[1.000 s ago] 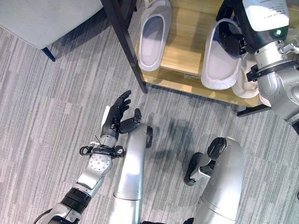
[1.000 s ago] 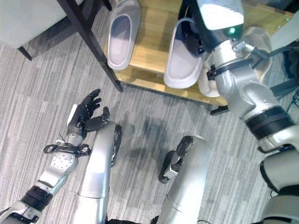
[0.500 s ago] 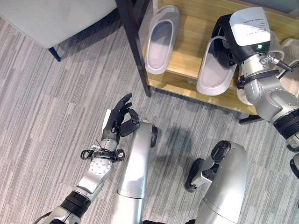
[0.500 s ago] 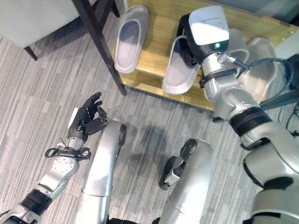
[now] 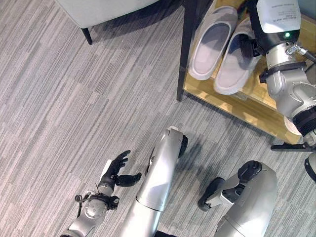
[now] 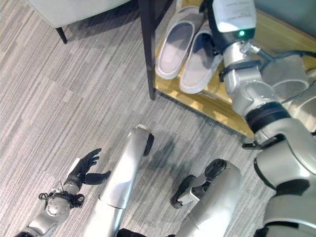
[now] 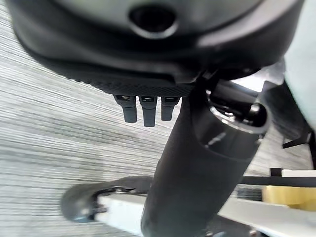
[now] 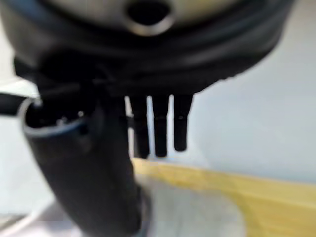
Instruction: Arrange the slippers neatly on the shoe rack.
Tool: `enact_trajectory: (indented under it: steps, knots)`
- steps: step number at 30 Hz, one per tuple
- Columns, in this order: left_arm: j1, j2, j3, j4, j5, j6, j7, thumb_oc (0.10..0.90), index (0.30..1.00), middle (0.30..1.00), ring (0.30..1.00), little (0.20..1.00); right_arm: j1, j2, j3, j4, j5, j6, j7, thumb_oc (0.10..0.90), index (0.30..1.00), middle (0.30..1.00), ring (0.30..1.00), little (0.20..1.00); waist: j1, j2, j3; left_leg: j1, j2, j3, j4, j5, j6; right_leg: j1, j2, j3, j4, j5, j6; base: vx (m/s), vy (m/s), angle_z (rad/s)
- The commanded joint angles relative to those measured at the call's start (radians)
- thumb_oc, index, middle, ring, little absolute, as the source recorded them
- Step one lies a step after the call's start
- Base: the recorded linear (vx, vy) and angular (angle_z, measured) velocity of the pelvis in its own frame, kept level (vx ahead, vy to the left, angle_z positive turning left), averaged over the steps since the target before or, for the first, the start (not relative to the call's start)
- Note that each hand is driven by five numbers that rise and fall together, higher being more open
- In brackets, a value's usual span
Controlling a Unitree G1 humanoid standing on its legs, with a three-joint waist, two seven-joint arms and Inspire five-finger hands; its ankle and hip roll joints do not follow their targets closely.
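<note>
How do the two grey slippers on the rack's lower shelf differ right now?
The left slipper lies free, its whole insole showing; the right slipper has the right hand at its far end, covering part of it. The left slipper sits further back beside the dark rack post; the right slipper's near end comes closer to the wooden shelf edge. Both are pale grey, opening up, side by side and roughly parallel.

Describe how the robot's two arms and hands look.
Both arms are silver-grey metal with dark joint bands. The left hand is dark with a white patch on its back. The right hand is dark; the casing behind it bears a white panel and a green light.
</note>
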Motion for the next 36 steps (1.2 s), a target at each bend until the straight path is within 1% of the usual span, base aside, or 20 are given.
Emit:
enact_trajectory:
  steps: [1,5,8,13,17,20,23,27,30,31,33,36]
  knots:
    - [-0.002,0.007,0.007,-0.107,-0.008,-0.073,-0.011,0.8,0.9,0.9,0.9,0.9,-0.182,-0.043,0.023,-0.05,0.037,-0.009,-0.044,0.8,0.9,0.9,0.9,0.9,0.004,0.009,-0.03,-0.003,0.027,0.088,0.037,-0.207,0.06,0.017,0.036,-0.061,0.083,0.027,-0.141,0.0,0.0,0.0]
    - [0.001,-0.001,0.022,-0.1,-0.006,-0.064,-0.007,0.8,0.9,0.9,0.9,0.9,-0.193,-0.066,0.053,-0.075,0.051,-0.021,-0.016,0.8,0.9,0.9,0.9,0.9,-0.015,-0.007,-0.03,-0.003,0.041,0.096,0.045,-0.208,0.054,0.002,0.041,-0.045,0.097,0.026,-0.145,0.0,0.0,0.0]
    - [0.001,-0.003,0.028,-0.101,-0.003,-0.055,-0.003,0.8,0.9,0.9,0.9,0.9,-0.186,-0.076,0.045,-0.094,0.052,-0.022,-0.012,0.8,0.9,0.9,0.9,0.9,-0.026,-0.016,-0.03,-0.003,0.049,0.108,0.05,-0.208,0.054,-0.009,0.044,-0.035,0.109,0.019,-0.149,-0.01,0.015,-0.06]
    - [0.009,-0.005,0.05,-0.099,0.0,-0.043,-0.007,0.8,0.9,0.9,0.9,0.9,-0.147,-0.105,-0.009,-0.18,0.081,-0.033,0.002,0.8,0.9,0.9,0.9,0.9,-0.046,-0.023,-0.03,-0.003,0.058,0.113,0.069,-0.208,0.049,-0.026,0.052,-0.016,0.138,0.014,-0.151,-0.02,-0.009,-0.06]
    - [0.017,-0.004,0.062,-0.09,-0.003,-0.035,-0.014,0.8,0.9,0.9,0.9,0.9,-0.116,-0.102,-0.058,-0.236,0.154,-0.059,0.023,0.8,0.9,0.9,0.9,0.9,-0.058,-0.026,-0.03,-0.003,0.063,0.119,0.076,-0.204,0.047,-0.039,0.054,-0.009,0.156,0.012,-0.155,-0.03,-0.001,-0.06]
    - [0.023,-0.01,0.068,-0.089,-0.009,-0.029,-0.019,0.8,0.9,0.9,0.9,0.9,-0.064,-0.087,-0.114,-0.292,0.231,-0.088,0.034,0.8,0.9,0.9,0.9,0.9,-0.068,-0.029,-0.03,-0.003,0.066,0.125,0.081,-0.202,0.046,-0.05,0.056,-0.006,0.168,0.01,-0.157,-0.03,0.006,-0.11]
    - [0.026,-0.01,0.078,-0.085,-0.009,-0.024,-0.02,0.8,0.9,0.9,0.9,0.9,-0.005,-0.069,-0.172,-0.355,0.275,-0.109,0.037,0.8,0.9,0.9,0.9,0.9,-0.076,-0.033,-0.03,-0.003,0.07,0.13,0.092,-0.207,0.047,-0.056,0.06,-0.003,0.174,0.009,-0.156,-0.03,0.011,-0.05]
    - [0.036,-0.014,0.089,-0.083,-0.007,-0.02,-0.023,0.8,0.9,0.9,0.9,0.9,0.064,-0.044,-0.246,-0.447,0.361,-0.147,0.044,0.8,0.9,0.9,0.9,0.9,-0.08,-0.036,-0.03,-0.003,0.078,0.137,0.097,-0.211,0.047,-0.068,0.064,-0.009,0.18,0.007,-0.154,-0.02,0.01,-0.05]
    - [0.031,-0.015,0.097,-0.081,-0.002,-0.017,-0.022,0.8,0.9,0.9,0.9,0.9,0.101,-0.038,-0.277,-0.472,0.401,-0.154,0.056,0.8,0.9,0.9,0.9,0.9,-0.083,-0.039,-0.03,-0.003,0.079,0.139,0.099,-0.213,0.048,-0.075,0.066,-0.009,0.184,0.007,-0.153,-0.02,0.008,-0.15]
    - [0.028,-0.023,0.104,-0.081,0.0,-0.015,-0.02,0.8,0.9,0.9,0.9,0.9,0.145,-0.025,-0.314,-0.513,0.458,-0.169,0.055,0.8,0.9,0.9,0.9,0.9,-0.094,-0.043,-0.03,-0.003,0.08,0.142,0.099,-0.214,0.048,-0.076,0.067,-0.011,0.183,0.009,-0.153,-0.02,0.016,-0.09]
    - [0.029,-0.032,0.116,-0.083,0.003,-0.013,-0.014,0.8,0.9,0.9,0.9,0.9,0.221,-0.01,-0.376,-0.569,0.495,-0.175,0.05,0.8,0.9,0.9,0.9,0.9,-0.106,-0.05,-0.03,-0.003,0.079,0.145,0.098,-0.216,0.048,-0.078,0.07,-0.009,0.182,0.01,-0.152,-0.02,0.011,-0.05]
    - [0.025,-0.056,0.132,-0.079,0.014,-0.004,0.002,0.8,0.9,0.9,0.9,0.9,0.344,0.043,-0.494,-0.643,0.515,-0.191,0.014,0.8,0.9,0.9,0.9,0.9,-0.128,-0.056,-0.03,-0.003,0.081,0.155,0.094,-0.218,0.05,-0.082,0.075,-0.007,0.18,0.011,-0.151,-0.01,0.008,-0.06]
